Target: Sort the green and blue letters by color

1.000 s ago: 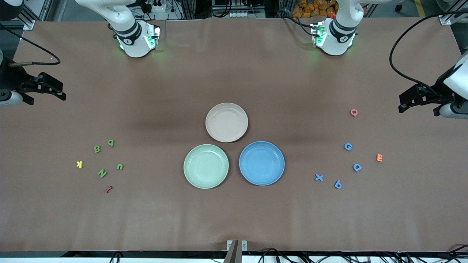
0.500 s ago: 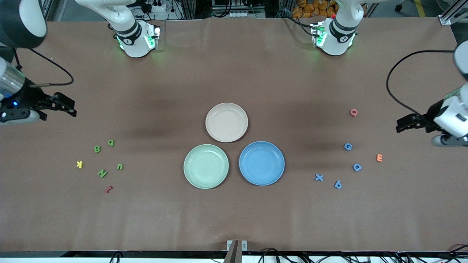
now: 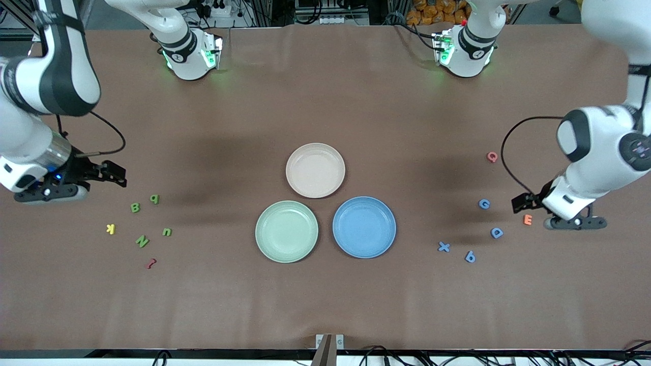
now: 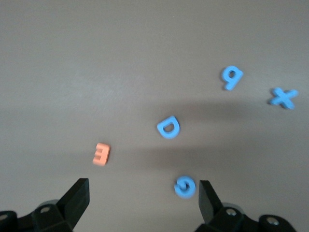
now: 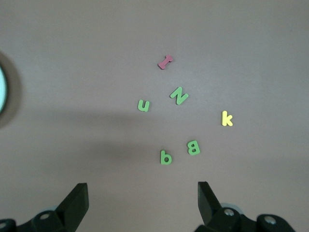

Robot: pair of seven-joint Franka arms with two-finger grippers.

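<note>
Four green letters lie toward the right arm's end: B [image 3: 135, 207], p [image 3: 154, 199], u [image 3: 167, 232], N [image 3: 142, 241]. Four light blue letters lie toward the left arm's end: G [image 3: 484, 204], D [image 3: 497, 233], X [image 3: 444, 247], b [image 3: 470, 256]. My right gripper [image 3: 118, 180] is open and empty over bare table close to the green B and p [image 5: 165, 157]. My left gripper [image 3: 521, 202] is open and empty over the table between G [image 4: 185, 187] and the orange E, with D [image 4: 168, 127] just ahead of it.
A green plate [image 3: 287, 231], a blue plate [image 3: 364, 226] and a beige plate [image 3: 315, 170] sit mid-table. A yellow K [image 3: 110, 229] and a dark red piece [image 3: 150, 263] lie by the green letters. A pink Q [image 3: 492, 156] and an orange E [image 3: 527, 219] lie by the blue ones.
Both arms have swung in from the table's ends and come down toward the letter groups. The right gripper is now by B and p, the left by G and E. No letter has moved.
</note>
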